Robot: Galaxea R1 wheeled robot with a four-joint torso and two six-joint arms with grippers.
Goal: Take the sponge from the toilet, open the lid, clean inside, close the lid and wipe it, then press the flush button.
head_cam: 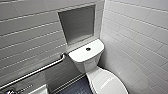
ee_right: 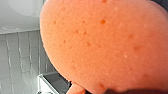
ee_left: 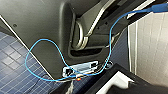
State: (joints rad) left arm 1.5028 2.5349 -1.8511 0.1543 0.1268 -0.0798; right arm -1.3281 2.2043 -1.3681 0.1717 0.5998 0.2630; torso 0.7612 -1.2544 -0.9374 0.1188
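The white toilet (head_cam: 86, 56) stands in the corner, its tank against the tiled wall. On the tank cover sits the small round flush button (head_cam: 88, 49). The oval lid (head_cam: 110, 82) lies down over the bowl at the lower right of the head view. The orange-red sponge (ee_right: 107, 45) shows very large and close in the right wrist view, its pitted face turned to the camera and grey wall tiles behind it. It hangs free of any surface, held by my right gripper. My left gripper stands open.
A metal grab bar (head_cam: 37, 71) runs along the left wall beside the tank. A recessed niche (head_cam: 77, 23) sits in the wall above the tank. Dark blue floor tiles (ee_left: 12, 62) lie under my left arm, with a loose blue cable (ee_left: 45, 42) across the robot's body.
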